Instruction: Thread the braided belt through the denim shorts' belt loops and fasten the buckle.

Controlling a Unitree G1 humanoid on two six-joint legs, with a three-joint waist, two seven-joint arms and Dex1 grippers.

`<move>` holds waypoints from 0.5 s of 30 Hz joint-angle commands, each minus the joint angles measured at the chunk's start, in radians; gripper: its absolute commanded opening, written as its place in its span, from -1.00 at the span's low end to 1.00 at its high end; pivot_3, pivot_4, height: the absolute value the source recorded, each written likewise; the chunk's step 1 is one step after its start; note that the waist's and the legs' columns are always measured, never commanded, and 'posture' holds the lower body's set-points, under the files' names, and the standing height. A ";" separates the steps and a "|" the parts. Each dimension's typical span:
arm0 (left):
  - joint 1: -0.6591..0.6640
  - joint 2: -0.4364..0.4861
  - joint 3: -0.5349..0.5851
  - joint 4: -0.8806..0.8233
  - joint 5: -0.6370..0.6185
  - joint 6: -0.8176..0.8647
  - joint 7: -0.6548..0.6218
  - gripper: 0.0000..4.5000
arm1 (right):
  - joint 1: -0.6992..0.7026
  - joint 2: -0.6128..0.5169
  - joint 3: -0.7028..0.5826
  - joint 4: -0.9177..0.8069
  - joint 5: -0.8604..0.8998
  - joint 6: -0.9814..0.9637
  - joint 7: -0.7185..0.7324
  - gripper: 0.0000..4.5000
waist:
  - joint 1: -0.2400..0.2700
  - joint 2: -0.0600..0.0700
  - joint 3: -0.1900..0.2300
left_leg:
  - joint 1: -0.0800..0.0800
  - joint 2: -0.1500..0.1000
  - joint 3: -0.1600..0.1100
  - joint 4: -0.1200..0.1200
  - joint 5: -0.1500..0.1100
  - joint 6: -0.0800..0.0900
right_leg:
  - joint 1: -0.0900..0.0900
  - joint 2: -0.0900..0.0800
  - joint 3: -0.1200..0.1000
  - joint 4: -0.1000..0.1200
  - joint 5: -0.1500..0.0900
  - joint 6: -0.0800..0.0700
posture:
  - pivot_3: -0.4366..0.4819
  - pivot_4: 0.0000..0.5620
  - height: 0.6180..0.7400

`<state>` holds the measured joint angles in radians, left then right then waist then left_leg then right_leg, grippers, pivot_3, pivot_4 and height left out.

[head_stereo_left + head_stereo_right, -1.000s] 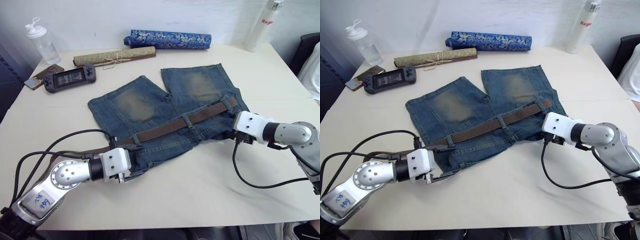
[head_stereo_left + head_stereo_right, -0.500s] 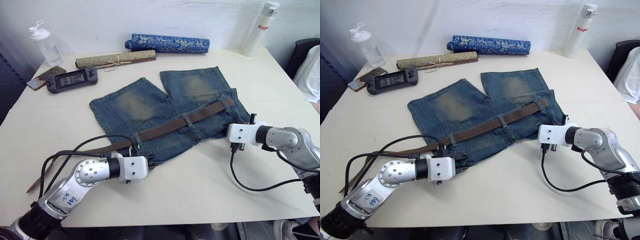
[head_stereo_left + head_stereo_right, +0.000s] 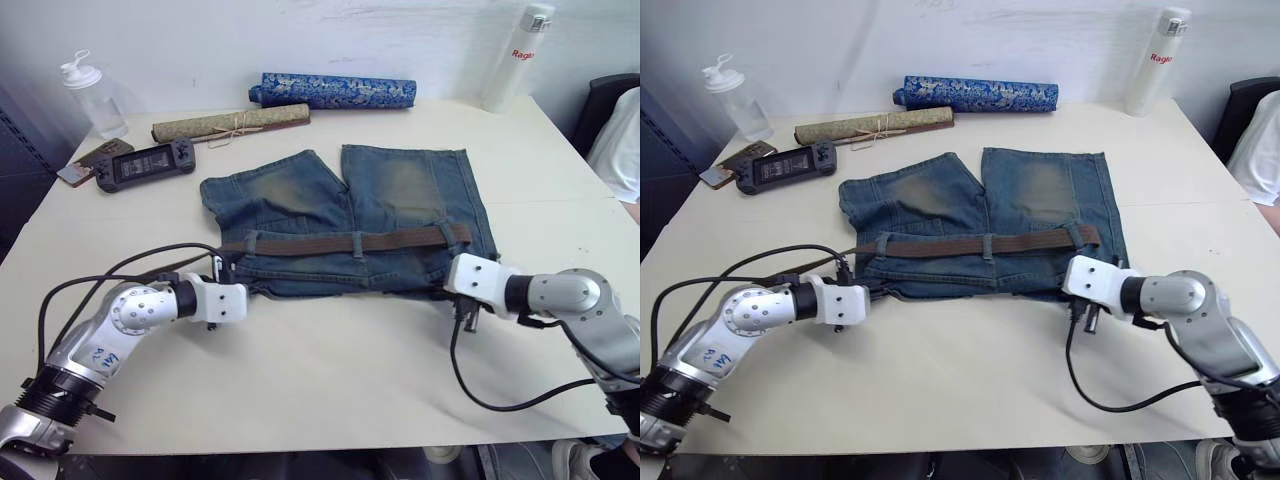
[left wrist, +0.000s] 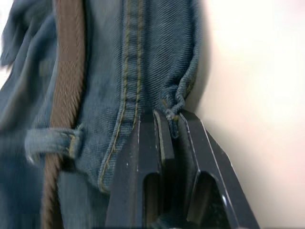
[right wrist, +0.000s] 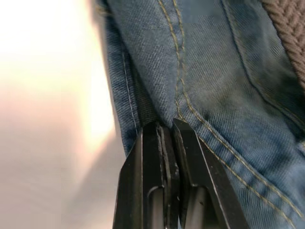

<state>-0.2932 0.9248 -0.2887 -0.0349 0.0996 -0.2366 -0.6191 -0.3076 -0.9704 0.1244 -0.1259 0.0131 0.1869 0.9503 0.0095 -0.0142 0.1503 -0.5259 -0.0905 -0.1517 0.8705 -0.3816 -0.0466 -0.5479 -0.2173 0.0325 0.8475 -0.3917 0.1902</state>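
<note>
The denim shorts (image 3: 370,200) lie flat at mid-table, waistband toward me and parallel to the front edge. The braided belt (image 3: 330,243) runs along the waistband under the belt loops (image 3: 357,243), and its left end trails off the cloth toward my left arm. I cannot make out the buckle. My left gripper (image 3: 246,290) is shut on the waistband's left corner; the left wrist view has its fingers (image 4: 162,133) pinching the denim hem beside a belt loop (image 4: 52,143). My right gripper (image 3: 452,288) is shut on the right corner, its fingers (image 5: 157,138) clamping the stitched edge.
At the back lie a blue patterned roll (image 3: 335,90) and a tan rolled mat (image 3: 230,122). A game console (image 3: 145,163) and a clear bottle (image 3: 92,90) sit back left, a white bottle (image 3: 510,60) back right. A person's sleeve (image 3: 622,130) shows at the right edge.
Both grippers have shut on the waistband corners. The shorts have swung from slanted to straight, waistband now level with the table's front edge.
</note>
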 commanded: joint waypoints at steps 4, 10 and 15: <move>-0.073 -0.005 -0.004 0.376 0.086 -0.157 -0.021 -0.96 | 0.056 0.063 0.009 -0.215 0.052 0.257 -0.040 -1.00 | -0.009 0.003 -0.002 | 0.000 0.000 -0.001 -0.001 0.000 0.000 | -0.001 0.000 0.000 0.000 0.000 0.002 | -0.05 -0.47 -0.68; -0.089 -0.058 0.028 0.454 0.049 -0.217 -0.041 -0.96 | 0.053 0.059 0.000 -0.141 0.007 0.226 -0.072 -1.00 | 0.002 0.006 -0.006 | 0.001 -0.001 -0.002 -0.001 0.000 0.000 | 0.000 -0.001 0.000 0.000 0.002 0.006 | -0.05 -0.47 -0.68; -0.088 -0.075 0.026 0.436 0.058 -0.222 -0.054 -0.96 | 0.017 0.058 0.022 -0.061 -0.059 0.149 -0.112 -1.00 | 0.006 0.005 -0.007 | 0.001 -0.002 -0.002 -0.001 0.000 0.000 | 0.000 -0.001 0.000 0.000 0.002 0.006 | -0.05 -0.47 -0.68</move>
<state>-0.4174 0.8579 -0.2526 0.3235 0.1085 -0.4935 -0.6417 -0.2595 -0.9022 0.1331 -0.3003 0.0556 0.4043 0.8941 0.0152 -0.0089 0.1436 -0.5251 -0.0921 -0.1538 0.8698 -0.3817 -0.0466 -0.5478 -0.2180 0.0321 0.8473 -0.3894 0.1963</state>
